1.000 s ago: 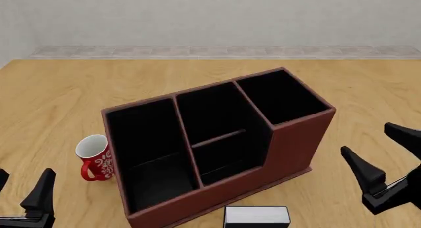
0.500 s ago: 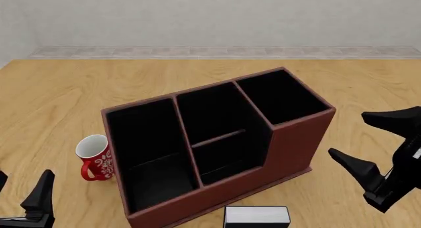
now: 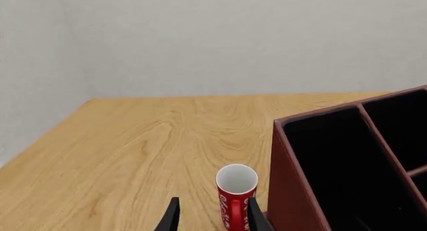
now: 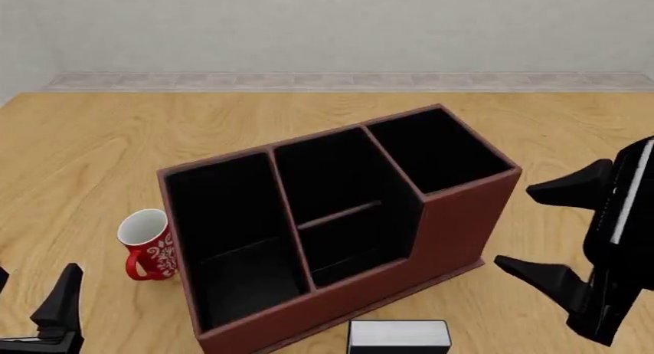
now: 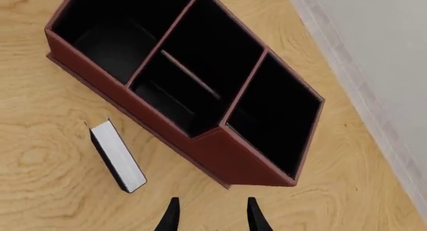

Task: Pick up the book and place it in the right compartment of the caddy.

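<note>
Book (image 4: pixel 399 335) stands on worktop (image 4: pixel 92 139) just in front of caddy (image 4: pixel 338 216), untouched, w/ R tool (image 4: pixel 562 231) fingers wide apart beside caddy's right end & L tool (image 3: pixel 208 218) fingers apart nr red mug (image 4: pixel 146 245).

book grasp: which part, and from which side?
Judging by its pose: the book stands on edge on the table before the caddy, white page edge up. Come from above with the right gripper, jaws straddling the two black covers near mid-length. Both covers look clear of the caddy's wall.
</note>
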Controlling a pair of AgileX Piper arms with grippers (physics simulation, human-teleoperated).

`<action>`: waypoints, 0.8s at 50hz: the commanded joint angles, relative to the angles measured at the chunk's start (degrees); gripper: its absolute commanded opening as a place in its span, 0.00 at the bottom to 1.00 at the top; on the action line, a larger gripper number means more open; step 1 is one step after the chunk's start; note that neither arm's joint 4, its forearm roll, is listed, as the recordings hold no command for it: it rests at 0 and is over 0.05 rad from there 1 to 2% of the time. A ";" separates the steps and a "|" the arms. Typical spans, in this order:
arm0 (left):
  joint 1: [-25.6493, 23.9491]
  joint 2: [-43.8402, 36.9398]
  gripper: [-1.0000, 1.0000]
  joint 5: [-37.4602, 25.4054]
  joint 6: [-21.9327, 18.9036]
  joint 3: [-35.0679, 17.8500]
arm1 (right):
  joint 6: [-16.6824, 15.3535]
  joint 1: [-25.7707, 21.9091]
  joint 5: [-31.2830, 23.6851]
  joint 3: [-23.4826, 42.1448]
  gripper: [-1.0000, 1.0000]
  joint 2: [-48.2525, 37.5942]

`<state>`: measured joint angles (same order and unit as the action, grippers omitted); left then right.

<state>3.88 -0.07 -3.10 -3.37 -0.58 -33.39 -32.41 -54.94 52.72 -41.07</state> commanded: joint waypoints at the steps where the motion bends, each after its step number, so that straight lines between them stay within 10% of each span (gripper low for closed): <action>1: 0.01 0.03 1.00 -0.34 -0.05 -0.38 | -1.02 -3.65 -5.74 4.97 1.00 -4.21; 40: 0.15 0.05 1.00 -0.81 -0.43 0.54 | 8.08 -17.91 -4.46 1.95 1.00 -16.20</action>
<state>4.04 -0.02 -3.71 -3.76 -0.14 -27.56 -47.55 -60.58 56.03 -55.16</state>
